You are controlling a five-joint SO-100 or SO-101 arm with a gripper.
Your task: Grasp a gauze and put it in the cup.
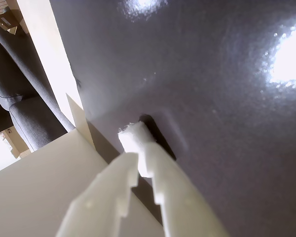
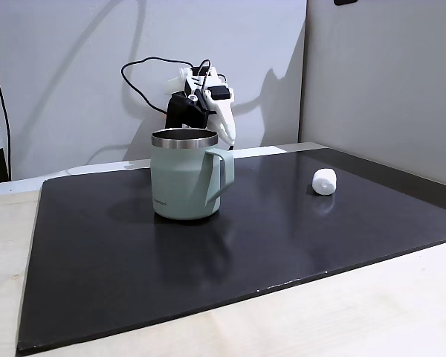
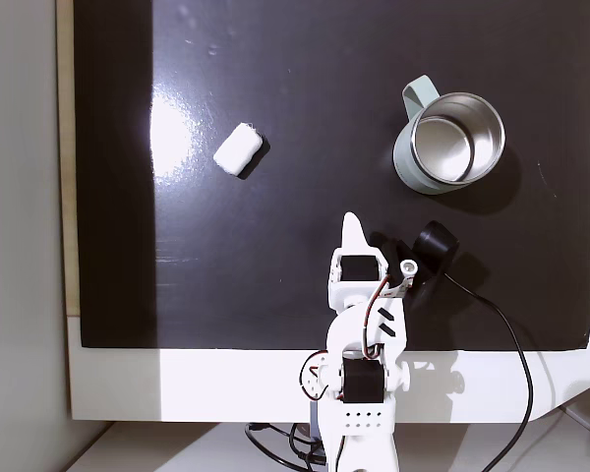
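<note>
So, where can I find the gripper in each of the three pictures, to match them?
Wrist view: the gripper rises from the bottom edge to the centre, with its jaws nearly together.
A fixed view: the gripper is behind the cup, above its handle, pointing down.
A fixed view: the gripper is at lower centre, its tip pointing up the picture.
Shared landmark: the black mat.

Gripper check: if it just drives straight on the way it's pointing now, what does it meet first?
Probably the black mat. In the top-down fixed view the gripper points between the gauze and the cup, both off its line, though depth is unclear.
</note>
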